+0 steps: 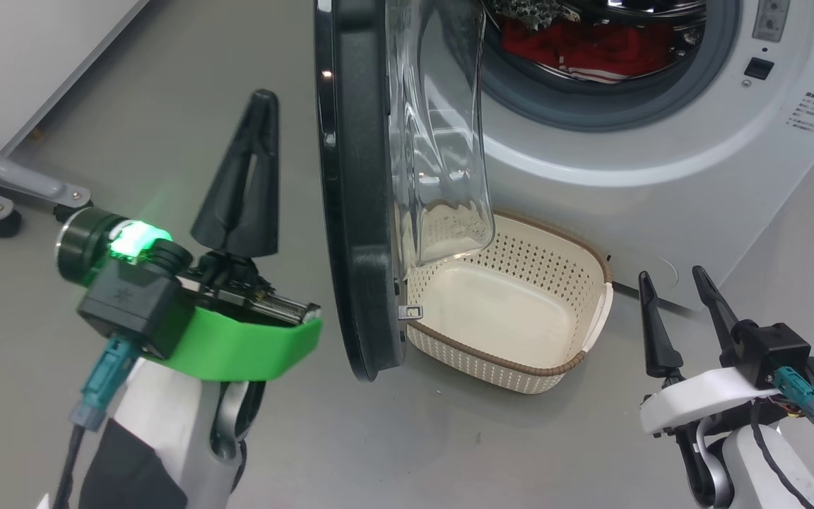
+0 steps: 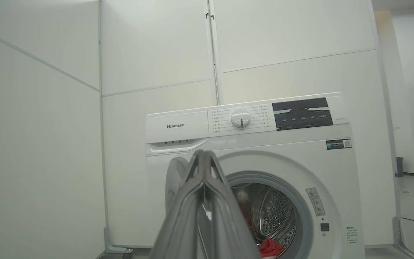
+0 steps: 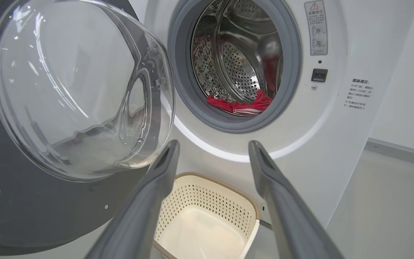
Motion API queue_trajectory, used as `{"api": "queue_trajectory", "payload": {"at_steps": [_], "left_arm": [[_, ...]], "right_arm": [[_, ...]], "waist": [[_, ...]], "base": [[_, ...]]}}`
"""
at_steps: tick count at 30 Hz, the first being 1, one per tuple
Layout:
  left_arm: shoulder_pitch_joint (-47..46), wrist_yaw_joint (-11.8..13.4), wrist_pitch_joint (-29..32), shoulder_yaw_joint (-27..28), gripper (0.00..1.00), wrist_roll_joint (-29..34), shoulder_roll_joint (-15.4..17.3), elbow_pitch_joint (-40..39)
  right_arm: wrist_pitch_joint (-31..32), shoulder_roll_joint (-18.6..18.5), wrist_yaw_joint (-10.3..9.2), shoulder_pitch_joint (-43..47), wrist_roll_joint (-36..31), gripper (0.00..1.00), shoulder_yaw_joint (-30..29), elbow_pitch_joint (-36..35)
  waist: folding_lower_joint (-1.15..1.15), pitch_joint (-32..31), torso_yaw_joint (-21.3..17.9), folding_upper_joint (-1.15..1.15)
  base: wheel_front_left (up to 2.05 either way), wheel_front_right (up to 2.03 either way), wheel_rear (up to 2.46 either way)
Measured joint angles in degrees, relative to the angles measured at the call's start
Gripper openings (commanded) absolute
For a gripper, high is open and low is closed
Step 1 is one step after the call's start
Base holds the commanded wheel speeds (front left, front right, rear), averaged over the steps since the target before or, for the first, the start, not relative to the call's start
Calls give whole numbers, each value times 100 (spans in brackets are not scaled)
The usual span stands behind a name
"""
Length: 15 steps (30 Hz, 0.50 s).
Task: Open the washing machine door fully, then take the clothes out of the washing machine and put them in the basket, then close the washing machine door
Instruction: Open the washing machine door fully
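1. The washing machine door (image 1: 357,191) stands wide open and is seen edge-on from the head view. It hides the left end of the basket (image 1: 492,373).
2. The door's clear glass bowl hangs over the basket's back corner, so that part looks wavy.
3. The top of the washing machine (image 1: 661,162) is cut off in the head view.
4. The clothes (image 1: 591,49) lie in a red heap with white stripes at the bottom of the drum. I cannot tell how many pieces are in the heap.
5. In the left wrist view, the claw's own fingers (image 2: 192,201) cover part of the round hole and the door.
6. In the right wrist view, the near end of the basket is cut off.
7. I count one washing machine, one door and one basket. The basket sits on the floor right in front of the machine, with nothing in it.
8. I count two claws, each with two dark fingers.
9. The left gripper (image 1: 264,99) is pinched tight on nothing, just beside the door's outer side.
10. The right gripper (image 1: 670,276) has its fingers spread apart and holds nothing. It is just right of the basket.
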Motion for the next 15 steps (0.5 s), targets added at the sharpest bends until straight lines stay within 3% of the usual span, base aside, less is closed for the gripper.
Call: {"api": "queue_trajectory", "payload": {"at_steps": [8, 15], "left_arm": [[207, -247, 11, -973, 0, 73, 12, -212], [624, -359, 434, -1807, 0, 29, 37, -181]], "right_arm": [[0, 91, 101, 1, -89, 100, -25, 60], [0, 127, 113, 2, -160, 100, -87, 97]], "waist": [[0, -20, -133, 0], [0, 14, -222, 0]], "base": [[0, 0, 0], [0, 0, 0]]}}
